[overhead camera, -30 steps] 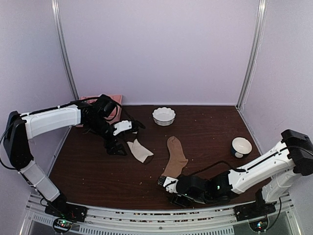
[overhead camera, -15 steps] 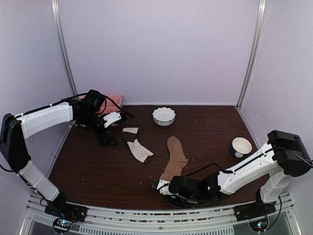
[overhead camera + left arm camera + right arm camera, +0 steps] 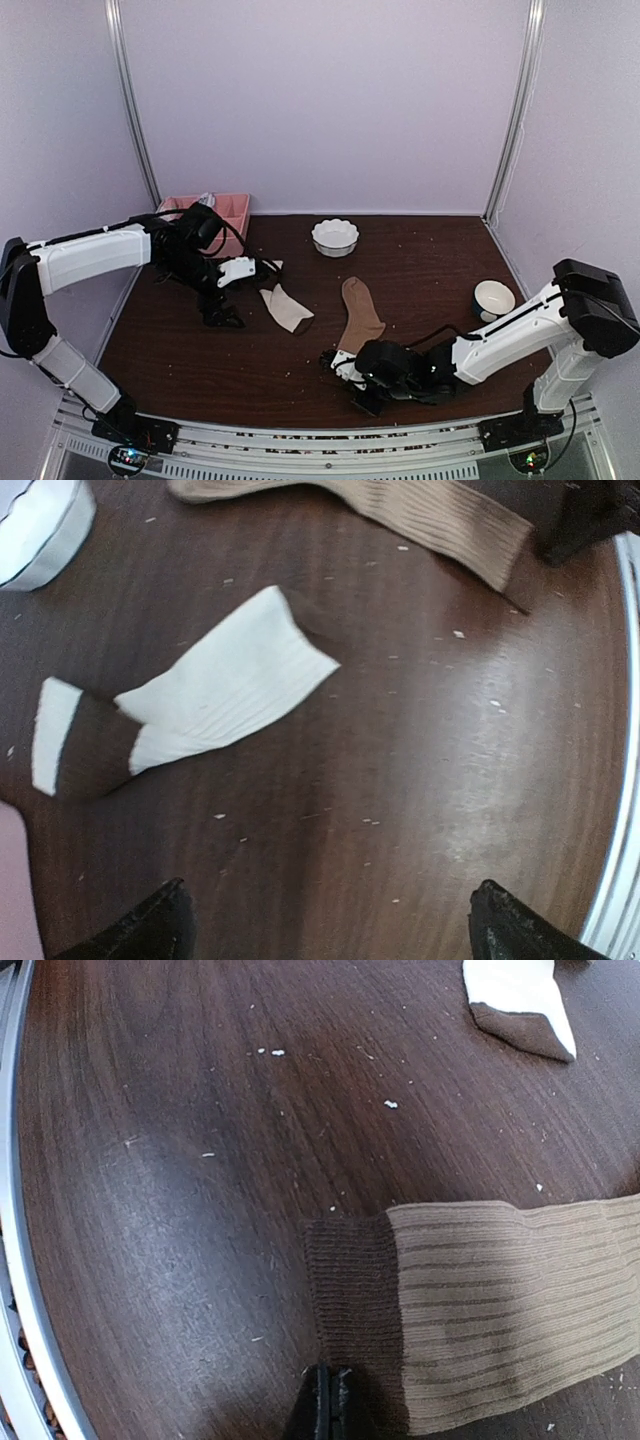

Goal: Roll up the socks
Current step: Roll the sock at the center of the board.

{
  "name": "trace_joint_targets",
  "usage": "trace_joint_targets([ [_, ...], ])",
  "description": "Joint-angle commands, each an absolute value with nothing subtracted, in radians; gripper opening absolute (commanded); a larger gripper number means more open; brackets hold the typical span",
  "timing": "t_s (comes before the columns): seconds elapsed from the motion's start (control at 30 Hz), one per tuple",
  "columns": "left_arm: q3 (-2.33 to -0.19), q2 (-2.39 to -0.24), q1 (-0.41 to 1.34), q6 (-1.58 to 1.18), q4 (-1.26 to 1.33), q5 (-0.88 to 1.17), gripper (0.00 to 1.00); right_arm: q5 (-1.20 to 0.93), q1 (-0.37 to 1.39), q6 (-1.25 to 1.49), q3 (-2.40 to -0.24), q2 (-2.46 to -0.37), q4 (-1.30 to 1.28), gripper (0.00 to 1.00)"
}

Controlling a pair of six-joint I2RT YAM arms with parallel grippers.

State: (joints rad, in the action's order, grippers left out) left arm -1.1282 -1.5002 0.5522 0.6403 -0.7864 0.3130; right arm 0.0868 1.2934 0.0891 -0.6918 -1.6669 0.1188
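Note:
The tan-brown sock (image 3: 358, 318) lies flat in the middle of the table, its dark cuff (image 3: 350, 1290) towards the near edge. My right gripper (image 3: 328, 1405) is shut, its tips touching the cuff's near corner; no fabric shows between them. The cream sock with brown patches (image 3: 286, 308) lies bent to the left of the tan one. In the left wrist view the cream sock (image 3: 225, 685) and the tan sock's end (image 3: 440, 515) lie ahead of my left gripper (image 3: 330, 930). That gripper is open over bare table, left of the cream sock (image 3: 224, 312).
A white scalloped bowl (image 3: 335, 237) stands at the back centre. A second bowl (image 3: 493, 298), white inside and dark outside, sits at the right. A pink tray (image 3: 222, 209) is at the back left. Crumbs dot the dark wood table (image 3: 430, 250), whose metal rail (image 3: 618, 810) runs along the near edge.
My right gripper has closed and shifted up to the tan sock's cuff. My left arm swung back-left away from the cream sock, then came forward again; its jaws stayed wide.

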Motion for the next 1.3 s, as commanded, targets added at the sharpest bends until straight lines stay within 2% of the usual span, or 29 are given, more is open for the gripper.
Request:
trace_joint_targets([
  [0.0,-1.079,-1.454,0.594,0.75,-0.802,0.46,0.98,-0.076,1.241,0.164,-0.675,-1.621,0.122,0.0],
  [0.23,-1.05,-1.495,0.682,0.775,-0.714,0.544,0.98,-0.401,1.104,0.392,-0.64,-1.602,0.268,0.0],
  [0.47,-1.055,-1.574,0.8,0.767,-0.601,0.545,0.95,-0.531,1.045,0.613,-0.553,-1.641,0.507,0.0],
  [0.57,-1.098,-1.624,0.852,0.774,-0.588,0.532,0.88,-0.521,1.038,0.654,-0.536,-1.666,0.559,0.0],
  [0.8,-1.192,-1.756,0.939,0.79,-0.589,0.522,0.64,-0.483,1.026,0.75,-0.496,-1.711,0.673,0.0],
  [0.93,-1.218,-1.801,0.974,0.805,-0.587,0.507,0.52,-0.479,1.01,0.831,-0.447,-1.733,0.816,0.0],
  [1.27,-1.256,-1.88,1.011,0.821,-0.559,0.478,0.56,-0.478,0.998,0.94,-0.407,-1.781,0.97,0.0],
])
